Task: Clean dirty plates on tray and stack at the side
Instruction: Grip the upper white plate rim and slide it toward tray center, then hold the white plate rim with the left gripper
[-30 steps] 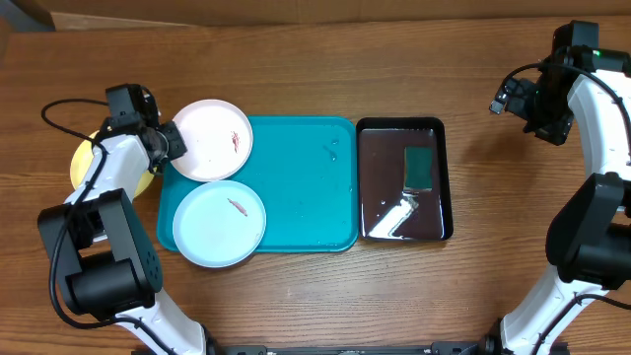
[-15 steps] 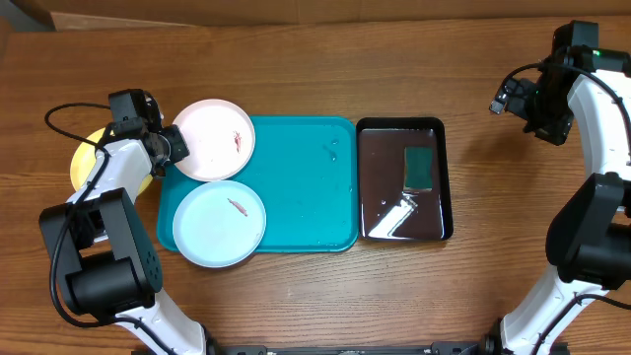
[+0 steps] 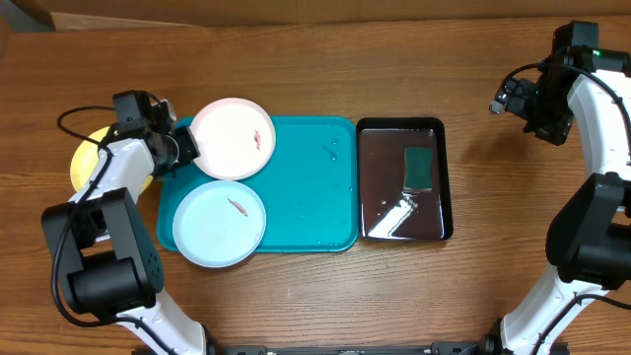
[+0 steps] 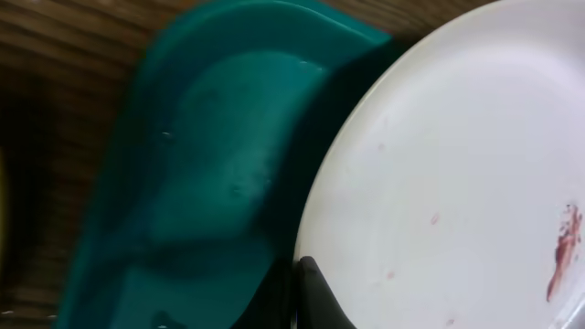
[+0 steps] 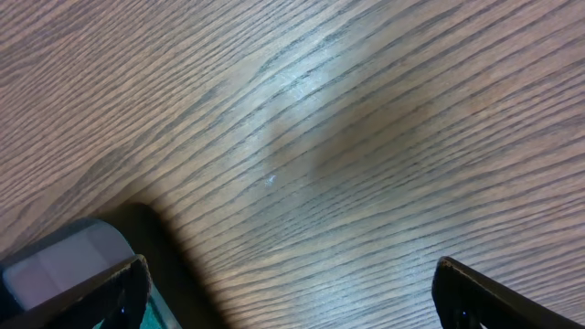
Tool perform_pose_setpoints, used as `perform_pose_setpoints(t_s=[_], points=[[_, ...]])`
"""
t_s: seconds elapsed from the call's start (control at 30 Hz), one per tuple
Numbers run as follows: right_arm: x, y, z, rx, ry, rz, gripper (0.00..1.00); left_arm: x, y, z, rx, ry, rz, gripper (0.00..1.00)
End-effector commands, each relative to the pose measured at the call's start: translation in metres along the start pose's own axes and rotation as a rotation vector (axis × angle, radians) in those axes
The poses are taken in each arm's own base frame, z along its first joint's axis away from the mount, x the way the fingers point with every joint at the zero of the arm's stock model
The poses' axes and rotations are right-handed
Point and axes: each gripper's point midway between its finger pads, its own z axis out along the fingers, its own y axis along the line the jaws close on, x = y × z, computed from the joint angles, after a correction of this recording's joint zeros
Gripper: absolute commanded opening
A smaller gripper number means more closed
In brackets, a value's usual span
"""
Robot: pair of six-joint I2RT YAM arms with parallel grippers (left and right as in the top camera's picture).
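Note:
My left gripper (image 3: 185,146) is shut on the left rim of the white plate (image 3: 233,138), which carries red-brown food bits and hangs over the turquoise tray's (image 3: 306,187) far left corner. The left wrist view shows two fingers pinching the white plate's rim above the tray (image 4: 201,174). The pale blue plate (image 3: 219,224) with a brown bit lies on the tray's near left. The yellow-green plate (image 3: 87,158) lies on the table left of the tray, partly hidden by my left arm. My right gripper (image 5: 288,292) is open and empty over bare wood at the far right.
A glossy black bin (image 3: 402,179) right of the tray holds water, a green sponge (image 3: 420,168) and a white scraper (image 3: 392,216). A cardboard edge runs along the table's back.
My left gripper has carried the white plate to the right, further over the tray. The right arm has not moved.

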Motion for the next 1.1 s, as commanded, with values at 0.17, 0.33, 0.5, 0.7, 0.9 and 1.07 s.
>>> perform_pose_setpoints(t_s=[0.17, 0.33, 0.5, 0.7, 0.9, 1.07], points=[[-0.009, 0.001, -0.012, -0.009, -0.039, 0.003, 1.0, 0.044, -0.068, 0.005, 0.145, 0.149, 0.047, 0.04], [-0.009, 0.001, -0.012, -0.009, -0.039, 0.003, 1.0, 0.061, -0.097, 0.007, 0.168, 0.183, 0.118, 0.04], [-0.009, 0.001, -0.012, -0.009, -0.039, 0.003, 1.0, 0.076, -0.122, 0.009, 0.186, 0.21, 0.167, 0.04], [-0.009, 0.001, -0.012, -0.009, -0.039, 0.003, 1.0, 0.08, -0.139, 0.002, 0.19, 0.237, 0.194, 0.05], [-0.009, 0.001, -0.012, -0.009, -0.039, 0.003, 1.0, 0.078, -0.134, -0.007, 0.135, 0.261, 0.184, 0.22], [-0.009, 0.001, -0.012, -0.009, -0.039, 0.003, 1.0, 0.075, -0.133, -0.005, 0.119, 0.245, 0.193, 0.31]])
